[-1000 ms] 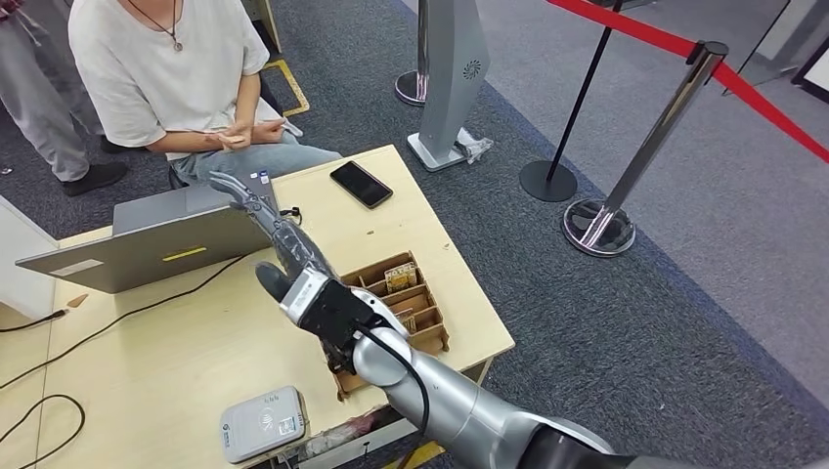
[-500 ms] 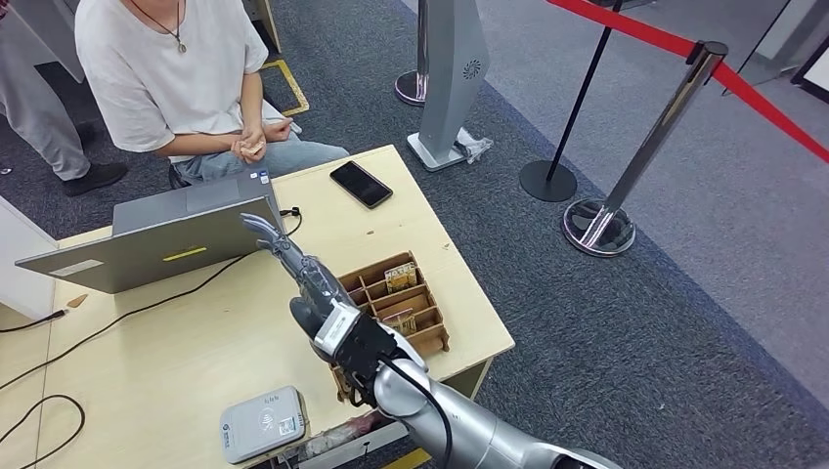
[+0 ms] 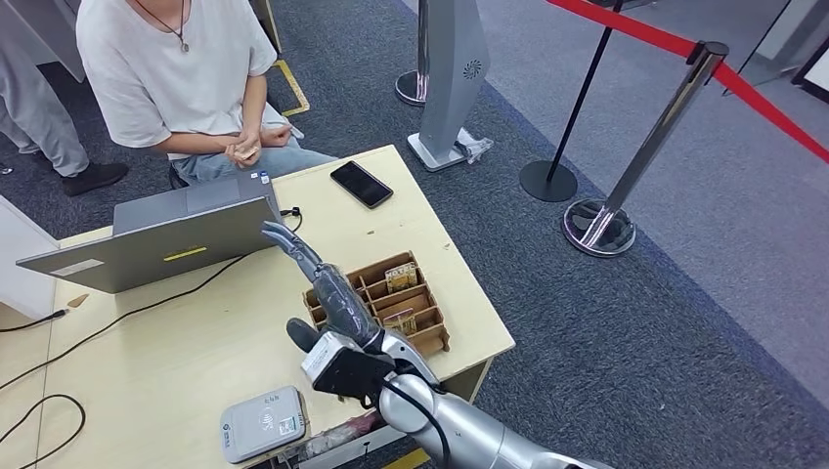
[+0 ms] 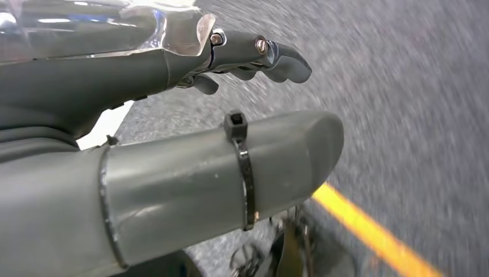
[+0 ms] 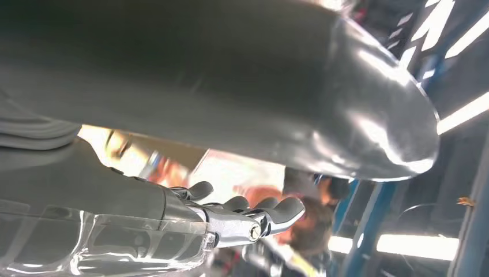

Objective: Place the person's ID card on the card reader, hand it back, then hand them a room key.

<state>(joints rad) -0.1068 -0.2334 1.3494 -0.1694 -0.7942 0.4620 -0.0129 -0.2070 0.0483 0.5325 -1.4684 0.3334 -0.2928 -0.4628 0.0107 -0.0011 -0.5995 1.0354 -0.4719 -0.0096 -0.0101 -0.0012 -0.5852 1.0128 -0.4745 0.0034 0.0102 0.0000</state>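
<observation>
right hand (image 3: 327,293) empty over table (image 3: 176,342), left hand (image 4: 173,115) above floor

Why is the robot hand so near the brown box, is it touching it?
Cannot tell. In the head view the right robot hand overlaps the cardboard box at its left edge, but from above no contact or gap shows plainly. The hand holds nothing, fingers stretched out.

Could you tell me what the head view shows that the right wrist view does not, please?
The head view alone lays out the table with the laptop, phone, card reader and cardboard organiser, plus the stanchions behind. The right wrist view alone shows the thick grey thumb up close, with a blurred background. Both show the right hand, fingers extended and holding nothing, and the seated person.
</observation>
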